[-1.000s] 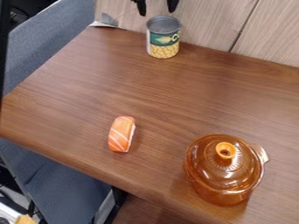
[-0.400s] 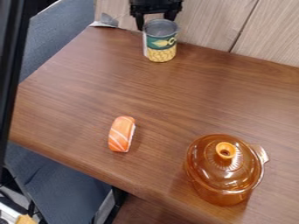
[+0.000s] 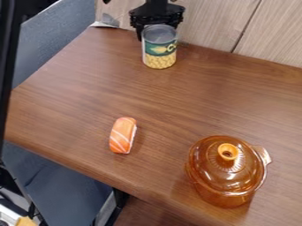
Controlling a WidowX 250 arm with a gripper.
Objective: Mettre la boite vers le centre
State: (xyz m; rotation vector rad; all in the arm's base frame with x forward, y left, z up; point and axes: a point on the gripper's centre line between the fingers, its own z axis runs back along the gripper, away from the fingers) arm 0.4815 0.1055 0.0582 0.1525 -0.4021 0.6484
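claw (image 3: 156,17) close behind the upright, labelled can (image 3: 159,47)

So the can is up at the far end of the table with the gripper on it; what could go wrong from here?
The can stands upright, with the gripper at its upper part, so an uneven pull or push might tip it. If it goes too far past the centre, it could bump the salmon sushi piece. Veering toward the near right, it might knock the amber glass pot.
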